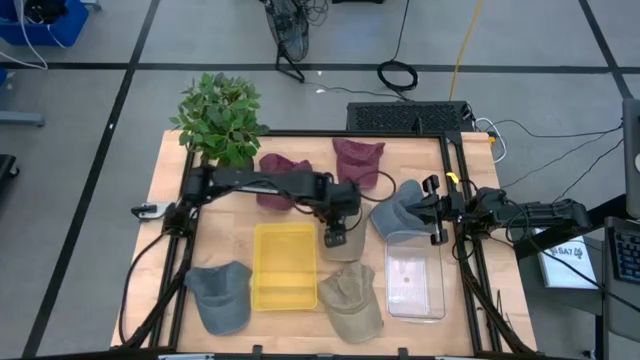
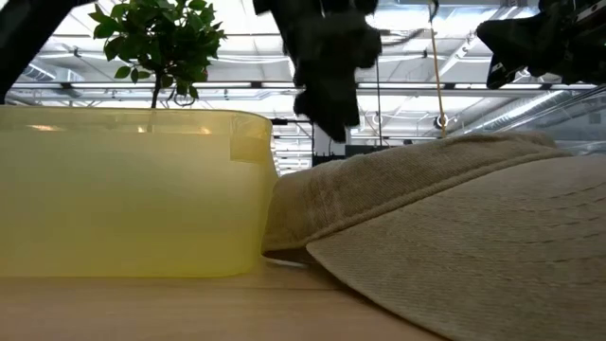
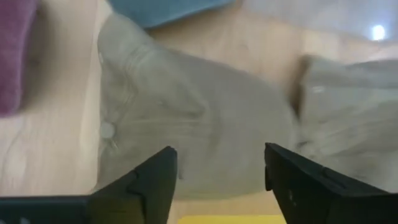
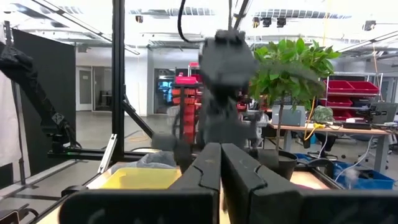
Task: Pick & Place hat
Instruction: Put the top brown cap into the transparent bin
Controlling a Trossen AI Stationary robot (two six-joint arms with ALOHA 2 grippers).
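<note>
Left wrist view: left gripper (image 3: 217,180) released, fingers spread over a soft, creased khaki cap (image 3: 186,124).
Right gripper (image 1: 437,212) clenched empty, beside a grey cap (image 1: 395,215).

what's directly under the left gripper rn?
A light khaki hat lies on the wooden table under the open left gripper, between the yellow bin and the clear bin. In the high view the gripper covers part of that hat.
</note>
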